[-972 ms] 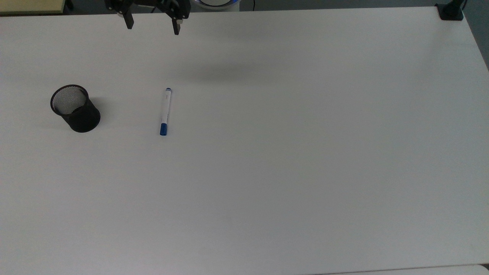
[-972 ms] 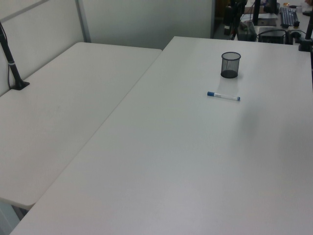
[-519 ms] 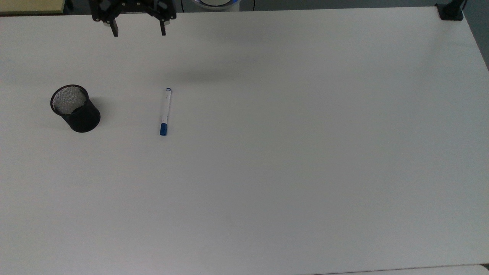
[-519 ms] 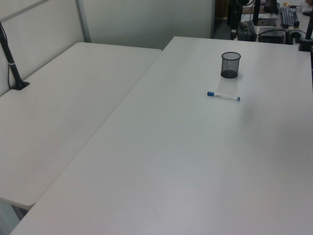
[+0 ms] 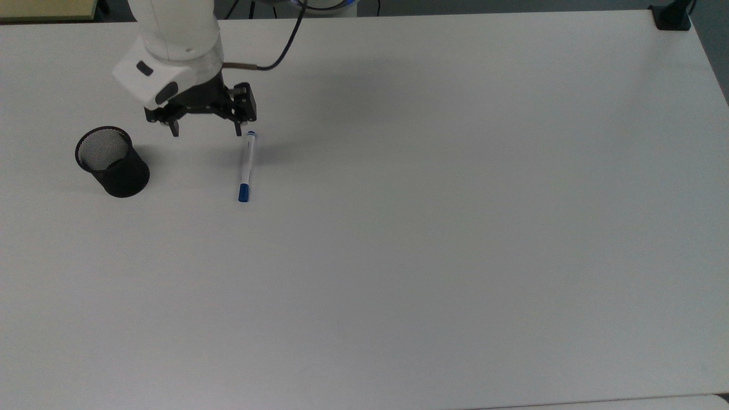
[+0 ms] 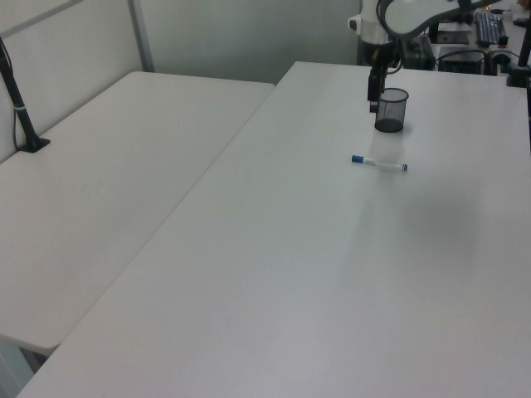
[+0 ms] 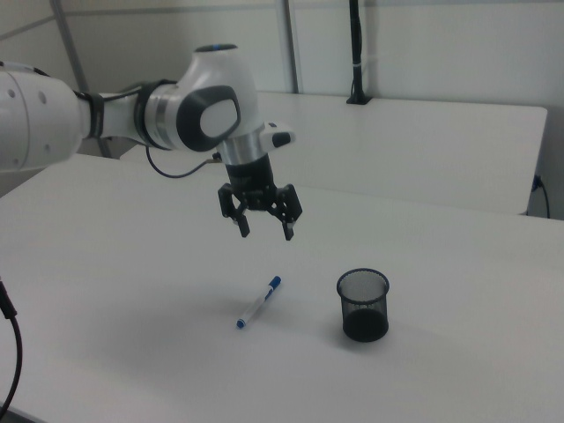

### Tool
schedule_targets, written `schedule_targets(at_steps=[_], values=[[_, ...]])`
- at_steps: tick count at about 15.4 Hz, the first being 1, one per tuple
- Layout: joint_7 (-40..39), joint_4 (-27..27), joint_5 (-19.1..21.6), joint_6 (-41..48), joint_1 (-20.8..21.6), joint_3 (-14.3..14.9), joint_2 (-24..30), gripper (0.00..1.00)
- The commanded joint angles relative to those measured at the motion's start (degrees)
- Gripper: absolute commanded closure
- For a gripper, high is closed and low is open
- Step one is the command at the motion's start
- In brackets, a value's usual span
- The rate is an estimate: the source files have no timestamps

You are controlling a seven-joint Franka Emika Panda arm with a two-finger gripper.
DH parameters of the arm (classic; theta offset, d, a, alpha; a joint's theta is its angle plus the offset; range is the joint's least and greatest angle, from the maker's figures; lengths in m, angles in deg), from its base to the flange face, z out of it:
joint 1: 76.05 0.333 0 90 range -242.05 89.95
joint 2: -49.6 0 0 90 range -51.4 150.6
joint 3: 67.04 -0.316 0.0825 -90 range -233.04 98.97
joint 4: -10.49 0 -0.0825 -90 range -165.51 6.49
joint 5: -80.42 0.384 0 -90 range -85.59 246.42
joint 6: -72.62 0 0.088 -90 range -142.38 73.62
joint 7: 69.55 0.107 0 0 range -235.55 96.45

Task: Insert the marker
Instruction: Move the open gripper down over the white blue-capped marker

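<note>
Now, nearest in the right view, the slim white marker with its blue cap point(image 7: 258, 302) lies flat on the white desk point(image 7: 132, 291), the black mesh cup point(image 7: 363, 304) well apart; beyond and above, the black two-finger claw point(image 7: 264, 231) hangs open, gripping nothing.

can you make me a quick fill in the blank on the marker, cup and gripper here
1. The marker lies flat on the white ___.
2. The black mesh cup stands upright with ___ inside it.
3. The gripper hangs above the table with its fingers ___.
4. In the top view the cup is to the ___ of the marker.

Missing words: table; nothing; open; left
</note>
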Motion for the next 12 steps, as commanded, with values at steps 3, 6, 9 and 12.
schedule_targets(at_steps=[3, 6, 9, 12], values=[[14.2, -6.5, -1.7, -14.8, 1.3, 0.0, -3.3, 0.0], [17.0, -7.8, -2.7, -17.2, 1.3, 0.0, -5.4, 0.0], [17.8, -7.8, -2.8, -17.4, 1.3, -0.3, -7.3, 0.04], [17.8, -7.9, -2.0, -19.8, 1.2, -0.4, -8.2, 0.2]])
